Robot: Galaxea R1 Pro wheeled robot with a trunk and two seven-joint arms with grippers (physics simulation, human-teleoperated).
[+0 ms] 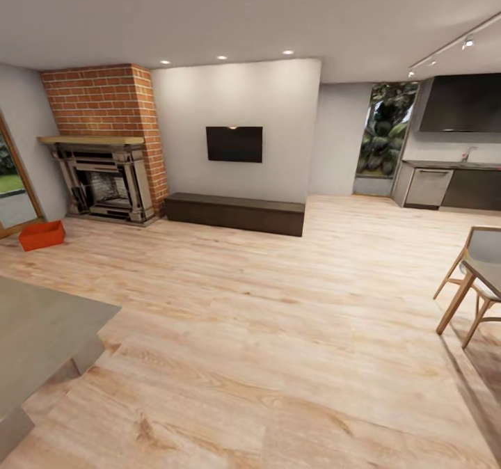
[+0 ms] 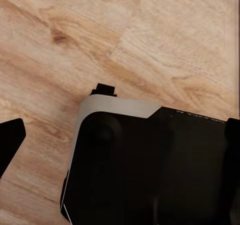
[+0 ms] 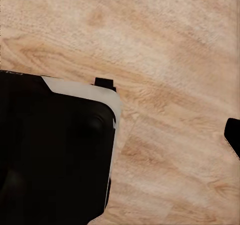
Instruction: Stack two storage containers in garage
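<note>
Red-orange storage container (image 1: 42, 235) sits near brick fireplace (image 1: 104, 177).

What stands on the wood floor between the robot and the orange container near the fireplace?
The grey table at lower left sits near that line. Otherwise bare wood floor leads to the storage container beside the fireplace.

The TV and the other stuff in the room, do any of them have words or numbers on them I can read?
No readable words or numbers in these pictures.
TV: black screen, no text.
Red-orange storage container: plain walls, no label.
Brick fireplace: no sign.
Black robot body over the wood floor, left wrist view: a tiny pale line of print near its top edge, too small and blurred to read.
</note>
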